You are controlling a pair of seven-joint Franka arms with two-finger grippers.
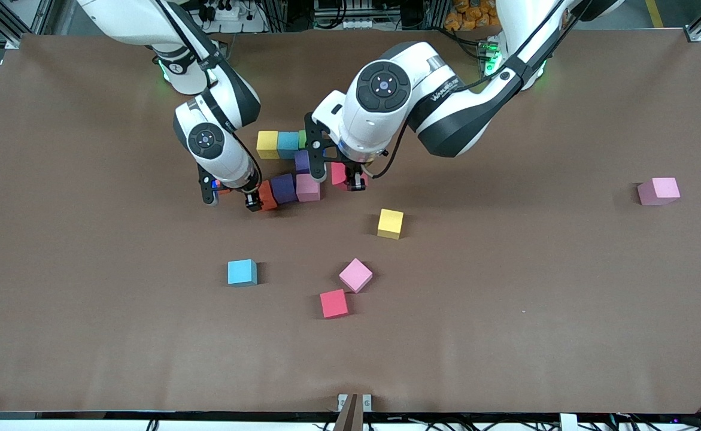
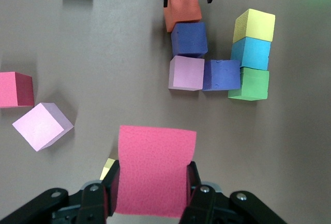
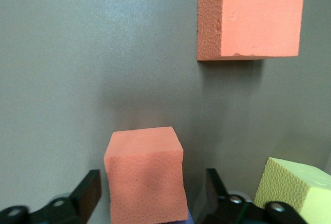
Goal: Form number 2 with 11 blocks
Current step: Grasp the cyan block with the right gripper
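Blocks form a partial digit (image 1: 290, 167) between the two grippers. Left gripper (image 2: 151, 193) pinches a red block (image 2: 154, 171) just beside the row's pink cube (image 1: 307, 187). Right gripper (image 1: 236, 196) stands spread around the orange block (image 3: 146, 176) at the row's end, touching the purple cube (image 1: 283, 188).

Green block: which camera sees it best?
The left wrist view. There the green block shows whole, touching the light blue block at the end of its row. The front view shows only a sliver of it; the rest is hidden. The right wrist view does not show it.
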